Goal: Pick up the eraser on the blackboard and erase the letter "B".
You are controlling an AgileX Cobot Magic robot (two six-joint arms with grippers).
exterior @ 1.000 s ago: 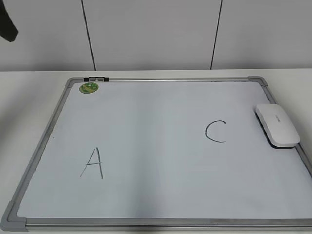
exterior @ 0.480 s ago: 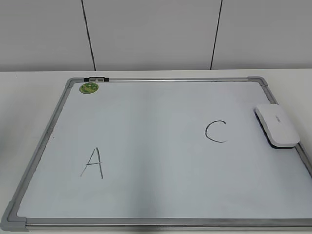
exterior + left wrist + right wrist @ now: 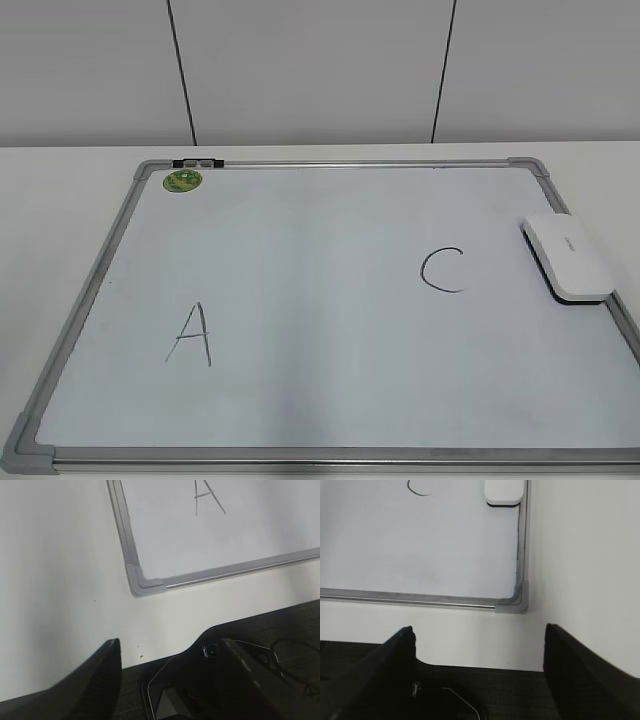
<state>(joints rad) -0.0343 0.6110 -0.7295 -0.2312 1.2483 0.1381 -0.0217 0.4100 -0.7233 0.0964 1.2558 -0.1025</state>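
Board shows no "B"; we hang back at the near edge, both grippers empty.

The eraser lies flat at the blackboard's right edge, just right of the "C"; the "A" sits near-left, the middle is blank. Our left gripper stands part open and our right gripper spread wide, both holding nothing. We judge the wiping done; if any smudge remains, take the eraser squarely across its short sides and press it flat.
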